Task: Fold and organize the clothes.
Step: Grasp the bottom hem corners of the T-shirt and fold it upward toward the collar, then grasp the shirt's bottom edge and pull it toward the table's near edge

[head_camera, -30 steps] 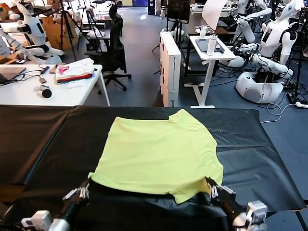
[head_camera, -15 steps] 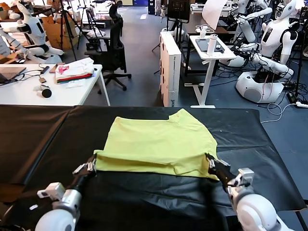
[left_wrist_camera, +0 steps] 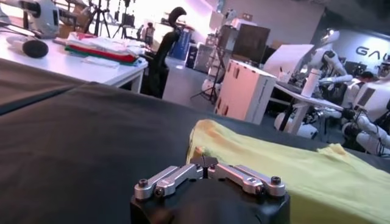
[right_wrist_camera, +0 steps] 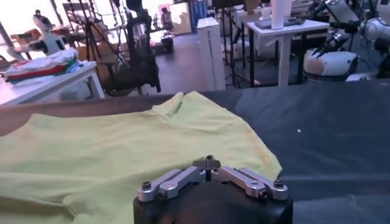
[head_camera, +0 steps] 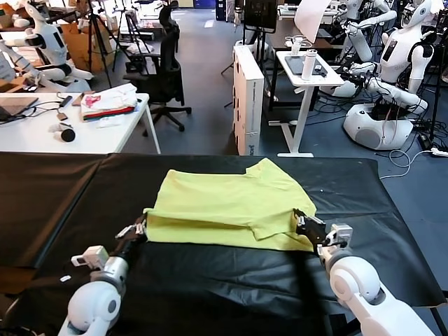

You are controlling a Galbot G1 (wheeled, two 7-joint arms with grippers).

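The lime yellow-green T-shirt [head_camera: 231, 199] lies on the black-covered table [head_camera: 63, 203], its near side edge lifted and folded over toward the far side. My left gripper [head_camera: 142, 226] is shut on the hem's near corner. My right gripper [head_camera: 299, 221] is shut on the shirt's near shoulder. In the left wrist view the closed left gripper [left_wrist_camera: 207, 163] sits at the shirt's edge [left_wrist_camera: 292, 176]. In the right wrist view the closed right gripper [right_wrist_camera: 207, 162] is over the shirt [right_wrist_camera: 122, 152]. The white printed patch is hidden.
Behind the black table stands a white desk [head_camera: 42, 136] with a white-pink-red cloth pile [head_camera: 108, 102], a black office chair [head_camera: 164, 70], a white cabinet [head_camera: 247, 98], a small white side table [head_camera: 308, 73] and other white robots [head_camera: 392, 63].
Both grippers have moved away from the near edge toward the shirt's far side, carrying the near side edge; only a near strip of the shirt is now folded back.
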